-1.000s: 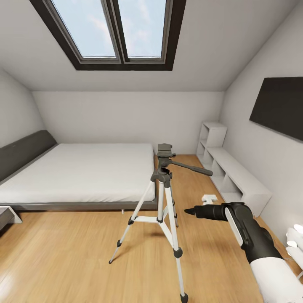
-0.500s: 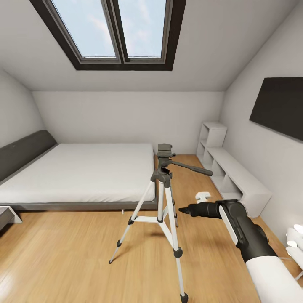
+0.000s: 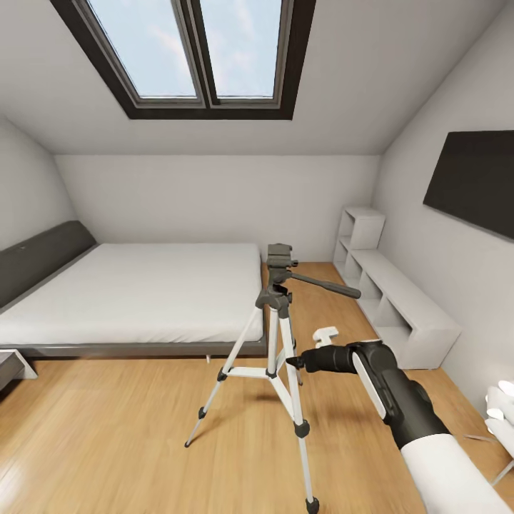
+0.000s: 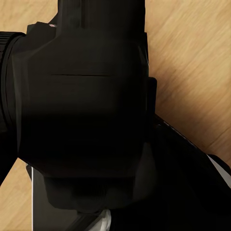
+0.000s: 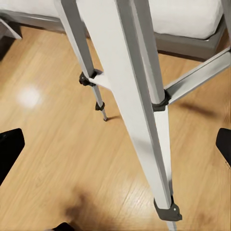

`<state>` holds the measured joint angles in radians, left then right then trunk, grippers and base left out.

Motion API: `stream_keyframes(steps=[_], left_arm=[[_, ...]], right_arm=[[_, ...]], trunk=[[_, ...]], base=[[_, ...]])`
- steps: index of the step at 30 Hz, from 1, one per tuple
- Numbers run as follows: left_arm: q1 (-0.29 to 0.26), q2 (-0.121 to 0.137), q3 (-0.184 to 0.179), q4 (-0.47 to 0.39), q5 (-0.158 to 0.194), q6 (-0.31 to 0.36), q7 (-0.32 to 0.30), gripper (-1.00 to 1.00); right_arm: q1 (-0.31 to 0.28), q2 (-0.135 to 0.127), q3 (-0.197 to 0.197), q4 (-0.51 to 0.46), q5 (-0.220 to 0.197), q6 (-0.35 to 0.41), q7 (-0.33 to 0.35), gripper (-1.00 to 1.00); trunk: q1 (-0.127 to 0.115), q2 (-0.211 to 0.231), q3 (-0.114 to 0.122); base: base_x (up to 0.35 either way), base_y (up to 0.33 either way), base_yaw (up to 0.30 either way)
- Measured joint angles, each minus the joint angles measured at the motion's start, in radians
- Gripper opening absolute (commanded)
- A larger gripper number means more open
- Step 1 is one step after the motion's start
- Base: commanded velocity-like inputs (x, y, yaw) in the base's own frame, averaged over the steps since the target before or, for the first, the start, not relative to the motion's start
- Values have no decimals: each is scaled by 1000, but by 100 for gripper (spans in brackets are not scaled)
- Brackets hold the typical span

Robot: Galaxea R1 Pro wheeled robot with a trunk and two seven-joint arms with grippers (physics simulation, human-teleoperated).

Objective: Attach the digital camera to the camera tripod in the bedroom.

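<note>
A grey-walled bedroom (image 3: 214, 193) with a sloped ceiling, a dark-framed skylight (image 3: 196, 53) and a light wood floor (image 3: 107, 435). A low grey bed (image 3: 128, 293) with a white mattress fills the left side, and white shelves (image 3: 389, 293) run along the right wall beneath a dark flat panel (image 3: 475, 182). The tripod (image 3: 278, 357) stands on the floor just off the foot corner of the bed, near the middle of the head view. It has three silver telescopic legs with black joints and feet, a dark grey head, and a long dark pan handle (image 3: 321, 284) pointing right. The right arm (image 3: 400, 400), black with a white sleeve, reaches in from the lower right, and its right claw (image 3: 298, 362) sits level with the tripod's upper legs, its tip just beside the nearest leg; contact cannot be judged. In the right wrist view the claw's dark fingertips (image 5: 9, 151) sit at opposite edges of the picture, spread wide, with a silver leg (image 5: 139, 101) running between them, close to the lens. In the left wrist view a black boxy camera (image 4: 82, 96) sits right against the lens above the wood floor, with its lens barrel at one side; whether the left claw is pinching it cannot be told. No writing or brand marks can be read anywhere.
</note>
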<state>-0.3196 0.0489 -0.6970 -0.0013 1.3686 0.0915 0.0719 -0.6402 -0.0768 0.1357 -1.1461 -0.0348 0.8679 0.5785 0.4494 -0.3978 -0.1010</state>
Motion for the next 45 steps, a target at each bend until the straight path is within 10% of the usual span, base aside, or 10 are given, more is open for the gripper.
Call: stream_keyframes(steps=[45], left_arm=[[0, -3, 0, -1, -3, 0, 0, -100]], right_arm=[[0, 95, -2, 332, 2, -429, -171, 100]], trunk=[[0, 0, 0]], base=[[0, 0, 0]])
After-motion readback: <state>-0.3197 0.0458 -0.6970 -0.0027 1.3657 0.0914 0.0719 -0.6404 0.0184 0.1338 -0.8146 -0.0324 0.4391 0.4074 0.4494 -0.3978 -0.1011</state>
